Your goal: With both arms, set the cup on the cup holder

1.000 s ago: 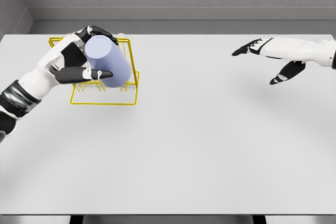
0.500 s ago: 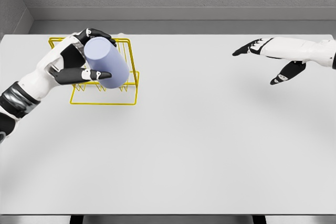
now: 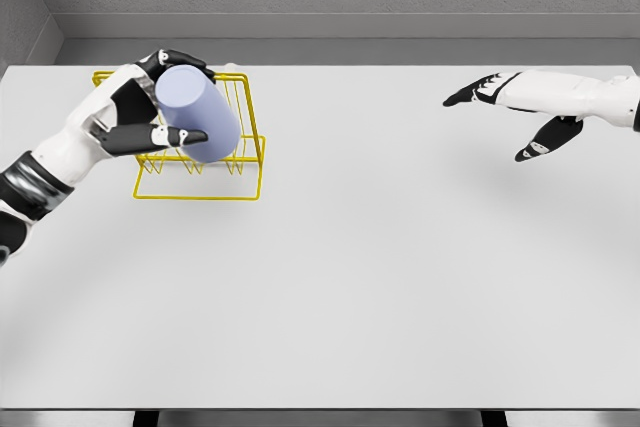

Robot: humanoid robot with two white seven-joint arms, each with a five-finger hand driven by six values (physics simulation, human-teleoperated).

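Half the cup holder [image 3: 200, 187] behind cup [image 3: 197, 114]

cup [image 3: 198, 115]: pale lavender | cup holder [image 3: 249, 159]: yellow wire | table [image 3: 380, 277]: light grey

Both arms wear smooth, glossy white shells with rounded contours. The left arm [image 3: 45, 172], coming in from eight o'clock, shows a dark grey ribbed band around the forearm, with a black joint section below it at the frame's edge. The left hand [image 3: 135, 117] has a white back, black panels across the knuckles and black finger segments broken by small white rings. The right arm [image 3: 590, 95], coming in from three o'clock, is plain white; the right hand [image 3: 510, 107] has black fingers and a black thumb.
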